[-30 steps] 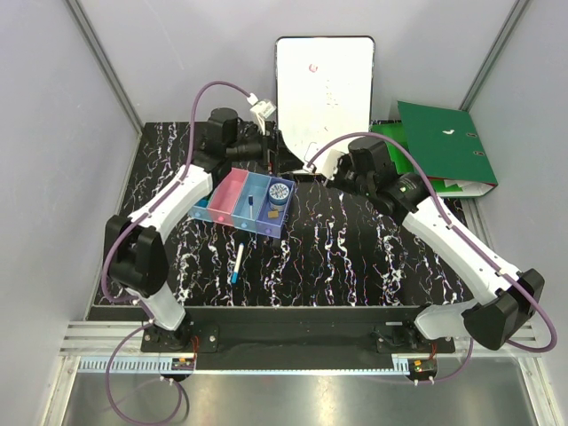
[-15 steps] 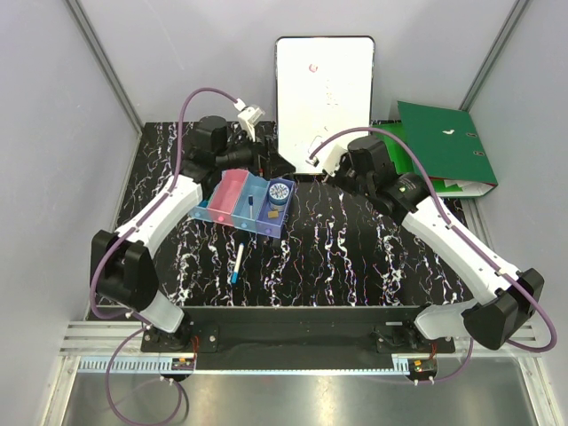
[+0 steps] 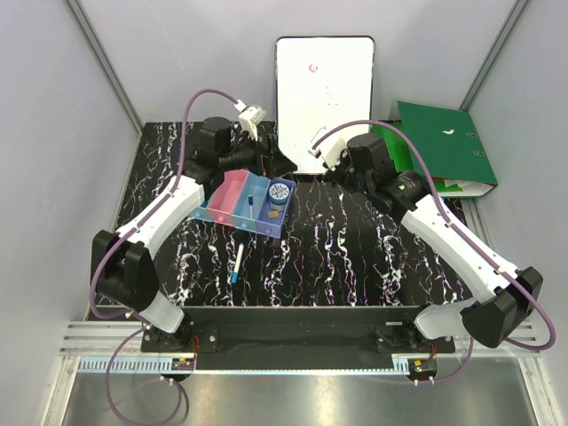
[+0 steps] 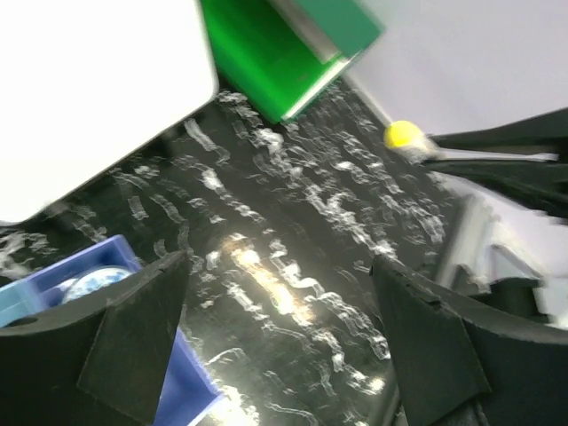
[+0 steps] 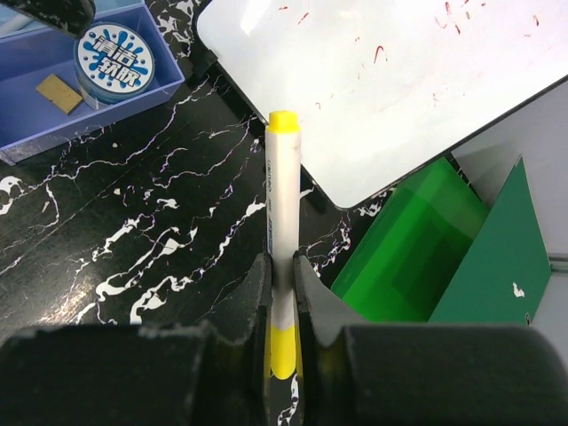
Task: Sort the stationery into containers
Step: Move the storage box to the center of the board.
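My right gripper [image 5: 282, 266] is shut on a slim white pen with yellow ends [image 5: 282, 200] and holds it above the table, right of the bins and in front of the white board. In the top view this gripper [image 3: 327, 170] is right of the row of four bins [image 3: 232, 218]. The purple-blue end bin [image 5: 133, 99] holds the round blue tub and the tan block [image 5: 58, 93]. My left gripper [image 4: 280, 328] is open and empty behind the bins [image 3: 264, 162]; the pen's yellow tip [image 4: 401, 135] shows ahead of it. A white pen with a blue end [image 3: 237, 264] lies on the table in front of the bins.
The white board [image 3: 324, 89] leans at the back centre. The green binder [image 3: 444, 151] lies at the back right. The two grippers are close together between the bins and the board. Grey walls close in the black marbled table [image 3: 373, 257].
The left arm has shifted slightly outward, its gripper still behind the bins. The right gripper, still holding the pen, has stayed in about the same place.
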You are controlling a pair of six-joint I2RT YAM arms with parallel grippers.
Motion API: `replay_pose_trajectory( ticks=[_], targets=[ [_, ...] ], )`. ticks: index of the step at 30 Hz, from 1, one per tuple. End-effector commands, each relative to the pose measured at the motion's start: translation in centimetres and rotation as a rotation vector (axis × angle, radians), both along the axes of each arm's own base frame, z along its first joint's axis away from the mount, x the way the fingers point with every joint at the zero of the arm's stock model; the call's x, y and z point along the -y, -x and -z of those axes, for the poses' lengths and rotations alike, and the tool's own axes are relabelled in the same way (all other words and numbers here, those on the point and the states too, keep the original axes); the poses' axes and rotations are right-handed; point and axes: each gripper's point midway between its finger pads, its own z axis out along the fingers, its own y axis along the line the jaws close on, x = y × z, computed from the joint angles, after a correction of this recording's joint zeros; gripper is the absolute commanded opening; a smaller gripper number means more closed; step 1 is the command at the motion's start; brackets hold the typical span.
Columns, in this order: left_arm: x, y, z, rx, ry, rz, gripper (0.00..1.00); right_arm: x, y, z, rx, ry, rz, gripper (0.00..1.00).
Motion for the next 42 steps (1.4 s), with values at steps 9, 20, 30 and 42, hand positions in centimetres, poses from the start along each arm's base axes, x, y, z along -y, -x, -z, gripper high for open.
replay_pose_trajectory(
  ticks=[9,20,30,42],
  targets=[
    [-13.2,-4.4,5.1,0.167,-0.624,-0.322,0.88,-0.3,-0.7,-3.0,0.099,-0.057,0.022,0.0],
    [-16.1,-4.7,12.0,-0.016,-0.875,-0.365,0.86,0.4,-0.8,-5.1,0.159,-0.055,0.039,0.0],
    [-16.4,-3.8,15.3,-0.077,-0.964,-0.338,0.74,0.4,-1.2,-6.9,0.199,-0.077,0.046,0.0],
    [-14.9,-3.8,18.3,-0.159,-0.96,-0.316,0.69,0.2,-1.1,-8.9,0.233,-0.111,0.04,0.0]
  ],
)
